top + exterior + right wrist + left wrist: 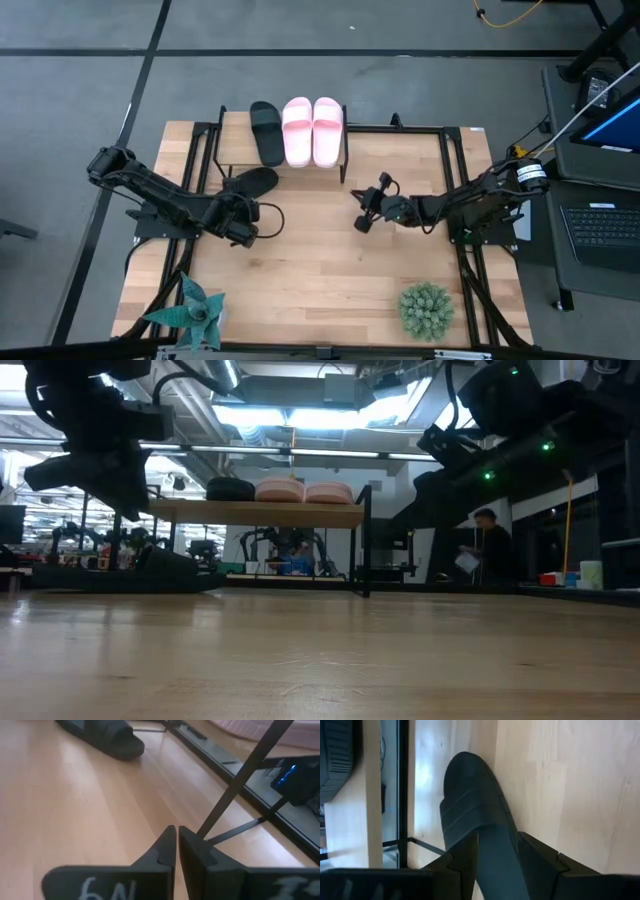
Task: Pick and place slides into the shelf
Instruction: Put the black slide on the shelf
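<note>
The shelf (232, 142) stands at the table's far edge and carries one black slide (267, 131) and the pale pink pair (312, 130) side by side on its plank (260, 513). The second black slide (252, 182) lies on the table in front of the shelf's left end. My left gripper (240, 205) is part open above it. My right gripper (362, 216) is shut on nothing and hovers over the table near the shelf's right front leg (240, 785). The right wrist view also shows the loose black slide (102, 735) farther off. My left gripper hovers over the black slide's heel end (497, 855) with its two fingers (462, 865) apart, one toward each long side, so the fingers point along the slide. The strap and toe (470, 795) point away from the gripper. In the low view the slide (165, 572) appears to lie on the tabletop.
Two potted plants stand at the table's near edge, a spiky one (192, 312) on the left and a round one (427, 308) on the right. A laptop (605, 225) sits off the table's right side. A person (488, 545) stands in the room behind.
</note>
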Tool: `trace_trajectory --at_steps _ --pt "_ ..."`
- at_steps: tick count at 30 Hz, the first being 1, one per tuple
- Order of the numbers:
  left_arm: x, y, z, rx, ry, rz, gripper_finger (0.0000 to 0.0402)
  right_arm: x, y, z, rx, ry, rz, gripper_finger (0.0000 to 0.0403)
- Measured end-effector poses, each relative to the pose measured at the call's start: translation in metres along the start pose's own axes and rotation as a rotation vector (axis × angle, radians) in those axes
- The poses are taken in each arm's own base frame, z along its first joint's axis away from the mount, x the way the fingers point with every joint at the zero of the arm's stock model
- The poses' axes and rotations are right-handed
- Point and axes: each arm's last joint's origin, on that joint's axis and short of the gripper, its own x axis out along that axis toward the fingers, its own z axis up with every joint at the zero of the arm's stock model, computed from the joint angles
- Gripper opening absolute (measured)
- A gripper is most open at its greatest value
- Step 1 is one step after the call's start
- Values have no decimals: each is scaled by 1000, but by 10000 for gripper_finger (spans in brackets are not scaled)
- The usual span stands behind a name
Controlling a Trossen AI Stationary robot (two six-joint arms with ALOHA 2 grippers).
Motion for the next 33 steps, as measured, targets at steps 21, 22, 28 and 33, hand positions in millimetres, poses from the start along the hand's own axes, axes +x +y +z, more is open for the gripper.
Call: trace_trajectory --at_steps 21,22,28,33 --pt "-10 13 -6 74 148 -18 127 6 -9 2 0 -13 -35 23" --pt "-9 14 -6 58 152 -16 127 6 -9 2 0 -13 -35 23" --pt "7 13 -13 62 197 18 127 6 -9 2 0 -13 -34 23" --pt "18 14 -10 40 257 43 127 6 -9 2 0 -13 -34 23"
